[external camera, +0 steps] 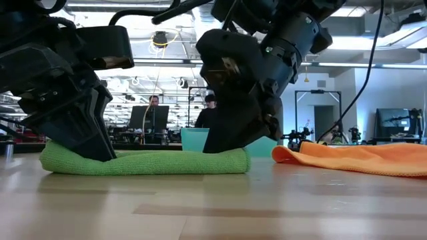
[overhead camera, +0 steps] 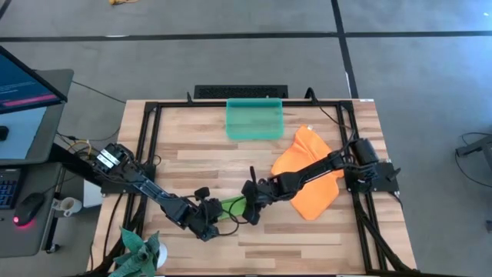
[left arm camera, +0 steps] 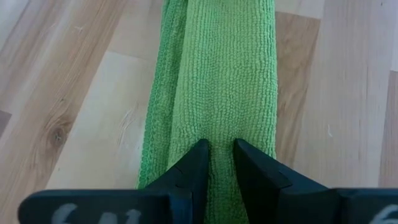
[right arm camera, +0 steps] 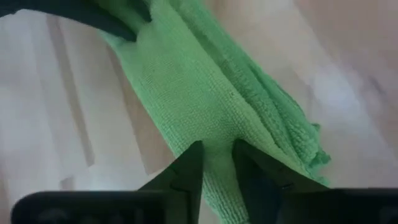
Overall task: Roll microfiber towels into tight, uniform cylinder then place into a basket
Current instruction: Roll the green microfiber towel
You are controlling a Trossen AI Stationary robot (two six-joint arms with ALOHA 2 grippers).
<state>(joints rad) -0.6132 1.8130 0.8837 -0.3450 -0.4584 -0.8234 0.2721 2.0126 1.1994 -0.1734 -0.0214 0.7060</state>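
We see a light wooden plank table [overhead camera: 307,246] framed by black rails, with both dark arms reaching toward its front middle. On its right half lies the bright orange microfiber towel [overhead camera: 306,171], spread loose and rumpled, partly under the right arm; in the low view it sits flat on the wood [external camera: 360,157], apart from the green one. At the back middle stands the small rectangular translucent teal-green plastic basket [overhead camera: 254,119], with nothing of the towels in it that we can see.

The lime green microfiber towel [external camera: 143,162] lies near the front middle of the table as a long, low roll, well apart from the basket. From above only a short stretch of it [overhead camera: 231,205] shows between the two grippers.

The left gripper [left arm camera: 220,163] presses down on one end of the green roll, its two dark fingers [left arm camera: 188,171] nearly together with a narrow fold of cloth pinched between them. The right gripper [right arm camera: 217,163] sits on the other end, its fingers [right arm camera: 186,168] a small way apart with a ridge of green cloth between them; we cannot tell whether it grips the cloth or only rests on it.

At the table's front left corner stands a small dark teal-green spiky plant-like thing [overhead camera: 138,250].
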